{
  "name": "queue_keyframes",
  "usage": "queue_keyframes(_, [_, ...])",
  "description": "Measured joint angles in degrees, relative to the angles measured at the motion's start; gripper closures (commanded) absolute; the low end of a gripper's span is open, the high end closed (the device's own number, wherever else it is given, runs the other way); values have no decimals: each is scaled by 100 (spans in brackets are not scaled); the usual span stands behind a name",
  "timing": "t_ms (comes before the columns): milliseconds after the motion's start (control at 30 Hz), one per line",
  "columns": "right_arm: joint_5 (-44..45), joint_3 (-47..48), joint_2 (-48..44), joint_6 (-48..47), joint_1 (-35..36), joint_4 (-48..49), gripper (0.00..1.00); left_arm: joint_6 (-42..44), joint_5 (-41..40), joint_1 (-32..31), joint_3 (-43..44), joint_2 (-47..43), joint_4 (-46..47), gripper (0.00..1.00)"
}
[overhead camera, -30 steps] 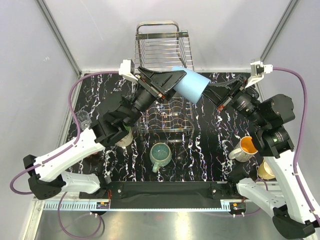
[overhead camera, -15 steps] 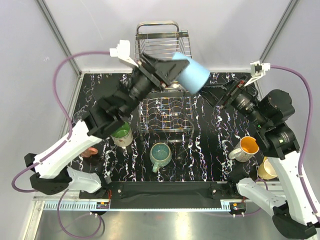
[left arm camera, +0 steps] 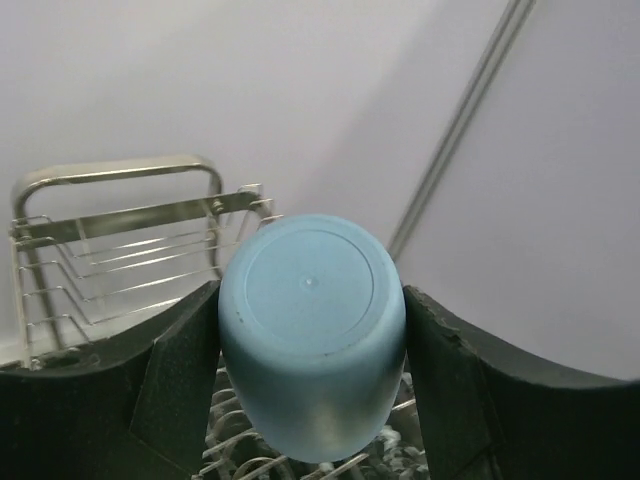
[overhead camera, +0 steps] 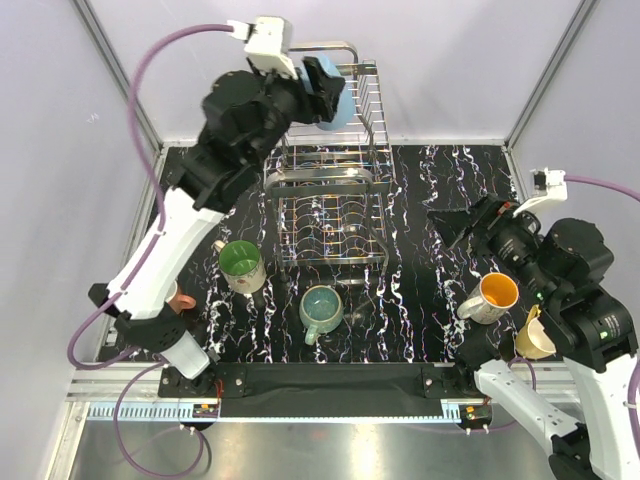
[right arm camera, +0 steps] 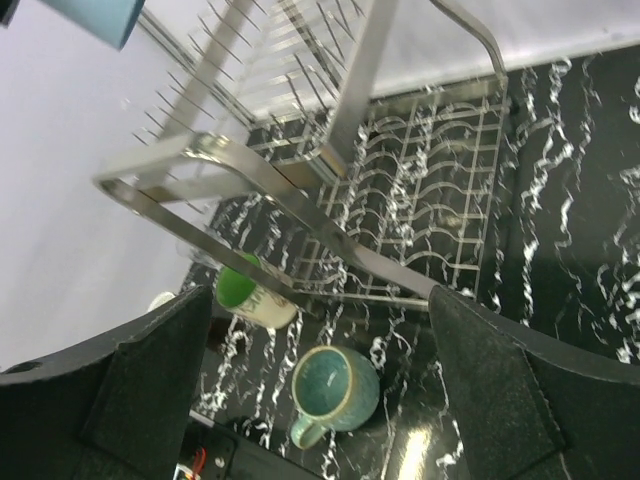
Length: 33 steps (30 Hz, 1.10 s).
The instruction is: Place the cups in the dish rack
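My left gripper (overhead camera: 330, 98) is raised high and shut on the light blue tumbler (overhead camera: 338, 105), holding it over the upper basket of the chrome dish rack (overhead camera: 320, 178). In the left wrist view the tumbler (left arm camera: 310, 345) shows its flat base, clamped between both fingers (left arm camera: 180, 350), with the rack (left arm camera: 100, 240) behind. My right gripper (overhead camera: 452, 225) stands open and empty to the right of the rack. On the table stand a cream cup with a green inside (overhead camera: 240, 262), a teal mug (overhead camera: 322, 308), a yellow-orange mug (overhead camera: 492, 295) and a partly hidden salmon-pink cup (overhead camera: 183, 298).
A pale yellow cup (overhead camera: 535, 340) sits at the right edge behind my right arm. The right wrist view looks past the open gripper (right arm camera: 318, 300) at the rack (right arm camera: 400, 200), the teal mug (right arm camera: 335, 390) and the green-lined cup (right arm camera: 245, 290).
The left arm carried the blue tumbler back, from in front of the rack to over its upper basket. The right arm drew away to the right with its jaws open.
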Motion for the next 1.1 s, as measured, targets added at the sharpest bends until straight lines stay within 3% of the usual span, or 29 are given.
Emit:
queue_keyframes(100, [24, -175, -57, -39, 0, -212, 4, 745, -37, 87, -219, 260, 254, 100])
queue_keyframes(300, [33, -446, -122, -42, 0, -542, 4, 1427, -15, 417, 839, 1478, 345, 100])
queue_keyframes(633, [63, -697, -361, -39, 0, -684, 4, 1438, 208, 1322, 883, 2000, 487, 100])
queue_keyframes(900, [66, -966, -393, 2, 0, -678, 4, 1327, 352, 1421, 925, 2192, 619, 100])
queue_keyframes(1033, [66, -1001, -415, 24, 0, -673, 4, 1314, 376, 1414, 922, 2291, 654, 96])
queue_keyframes(1100, [66, -1016, -433, 31, 0, -673, 4, 1316, 376, 1416, 918, 2343, 660, 89])
